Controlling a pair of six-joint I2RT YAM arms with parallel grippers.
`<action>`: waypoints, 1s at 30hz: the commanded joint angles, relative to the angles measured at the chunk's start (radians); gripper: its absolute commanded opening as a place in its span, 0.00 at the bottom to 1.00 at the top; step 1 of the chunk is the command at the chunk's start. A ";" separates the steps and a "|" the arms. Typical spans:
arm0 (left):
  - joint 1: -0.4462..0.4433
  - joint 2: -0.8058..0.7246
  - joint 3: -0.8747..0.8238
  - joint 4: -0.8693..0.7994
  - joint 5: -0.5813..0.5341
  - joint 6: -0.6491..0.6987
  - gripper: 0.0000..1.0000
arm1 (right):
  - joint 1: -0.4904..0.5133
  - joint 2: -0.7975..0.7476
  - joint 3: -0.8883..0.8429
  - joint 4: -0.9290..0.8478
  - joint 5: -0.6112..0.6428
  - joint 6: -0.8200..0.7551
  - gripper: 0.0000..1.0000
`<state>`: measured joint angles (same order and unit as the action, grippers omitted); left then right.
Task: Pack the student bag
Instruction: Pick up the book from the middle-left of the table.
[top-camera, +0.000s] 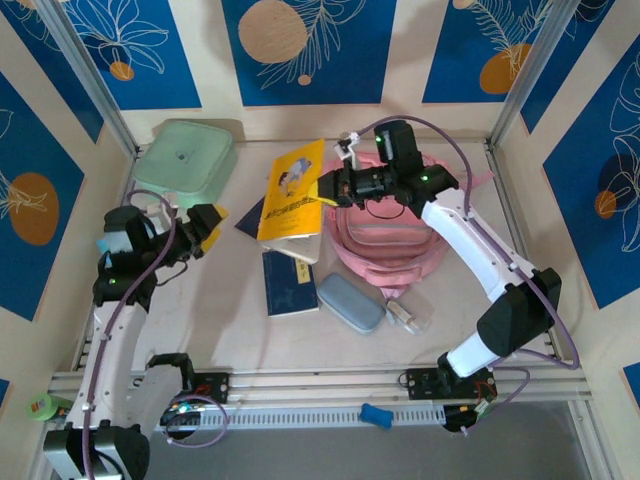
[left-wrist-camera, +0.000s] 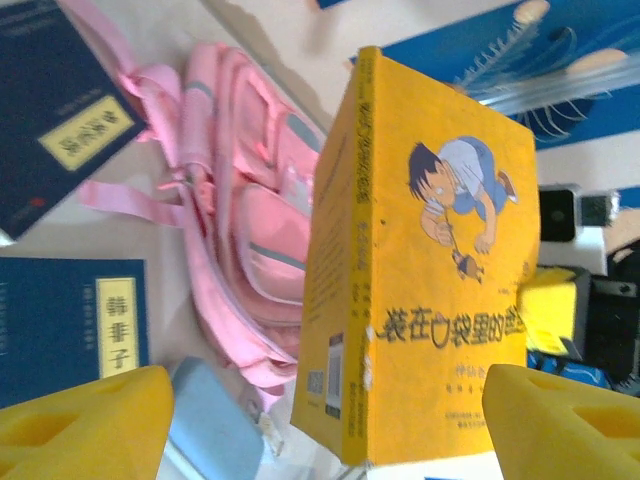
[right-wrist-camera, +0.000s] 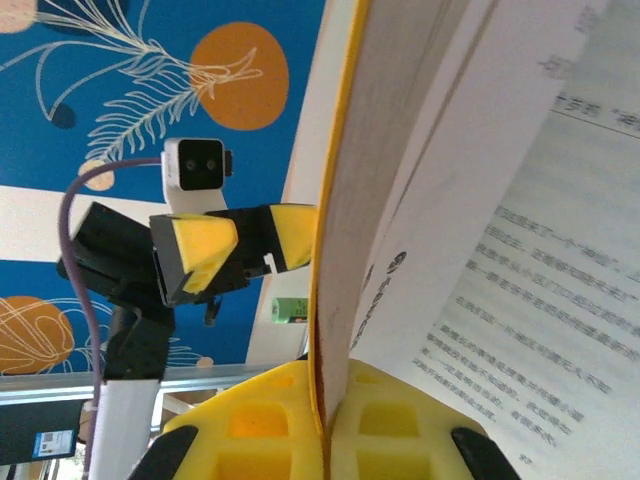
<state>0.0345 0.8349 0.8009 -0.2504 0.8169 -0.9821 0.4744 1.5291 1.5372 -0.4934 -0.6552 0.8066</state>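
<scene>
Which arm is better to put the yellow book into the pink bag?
Right: the right pincer is shut on the yellow book, beside the student bag. The left pincer is open, apart.

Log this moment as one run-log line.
right gripper: shut on yellow book by cover | left gripper: open, empty, beside book | student bag: on table, book not yet inside

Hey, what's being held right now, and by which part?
The right gripper is shut on the yellow book, pinching its cover's edge; the pages fan loose. The left gripper is open and empty.
</scene>
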 joint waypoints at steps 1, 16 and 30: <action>-0.068 0.017 -0.016 0.188 -0.001 -0.101 0.81 | -0.019 -0.059 0.000 0.040 -0.116 -0.046 0.00; -0.285 0.180 0.036 0.561 -0.050 -0.217 0.83 | -0.075 -0.096 -0.052 0.155 -0.257 0.022 0.00; -0.331 0.236 0.036 0.681 -0.026 -0.273 0.72 | -0.064 -0.083 -0.151 0.245 -0.251 0.017 0.00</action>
<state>-0.2859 1.0649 0.8116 0.3290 0.7654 -1.2331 0.4049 1.4624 1.3952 -0.2848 -0.8642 0.8467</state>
